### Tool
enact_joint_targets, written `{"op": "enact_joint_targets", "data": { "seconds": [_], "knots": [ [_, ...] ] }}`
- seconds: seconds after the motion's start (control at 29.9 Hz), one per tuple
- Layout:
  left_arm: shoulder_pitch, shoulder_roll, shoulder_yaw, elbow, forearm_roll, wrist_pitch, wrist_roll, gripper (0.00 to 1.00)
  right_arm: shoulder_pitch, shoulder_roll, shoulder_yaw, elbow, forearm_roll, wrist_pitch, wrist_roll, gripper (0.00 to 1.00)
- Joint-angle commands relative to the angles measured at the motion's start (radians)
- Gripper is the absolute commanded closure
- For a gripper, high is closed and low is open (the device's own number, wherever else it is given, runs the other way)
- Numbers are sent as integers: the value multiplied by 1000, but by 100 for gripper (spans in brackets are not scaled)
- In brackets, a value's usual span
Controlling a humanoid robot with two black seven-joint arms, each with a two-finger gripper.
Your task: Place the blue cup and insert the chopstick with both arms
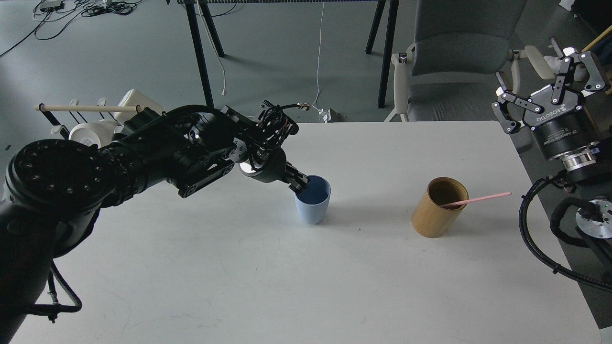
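The pale blue cup (313, 205) stands upright near the middle of the white table (239, 267), its base on or just above the surface. My left gripper (300, 184) is shut on the cup's left rim, one finger inside. The pink chopstick (478, 198) leans out of the tan bamboo holder (436, 210), its free end pointing right. My right gripper (550, 86) is open and empty, raised off the table's far right corner, well apart from the chopstick.
A black wire rack with a pale wooden rod (86, 109) and white mugs (88, 134) stands at the far left behind my left arm. A grey chair (454, 62) stands behind the table. Cables of the right arm (540, 239) hang by the right edge.
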Motion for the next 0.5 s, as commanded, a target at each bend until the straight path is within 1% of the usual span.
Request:
{"op": "enact_joint_targets", "data": {
  "seconds": [0.0, 0.17, 0.27, 0.37, 0.47],
  "knots": [
    [0, 0, 0, 0, 0, -2, 0, 90, 0, 0, 0, 0, 0, 0, 0, 9],
    [0, 0, -2, -2, 0, -2, 0, 87, 0, 0, 0, 0, 0, 0, 0, 9],
    [3, 0, -3, -3, -2, -2, 0, 83, 0, 0, -2, 0, 0, 1, 0, 9],
    [8, 0, -12, -2, -18, -2, 0, 72, 1, -2, -5, 2, -1, 1, 0, 9],
    [12, 0, -32, 1, -44, -6, 0, 57, 6, -15, -8, 8, -18, 0, 0, 9]
  ]
}}
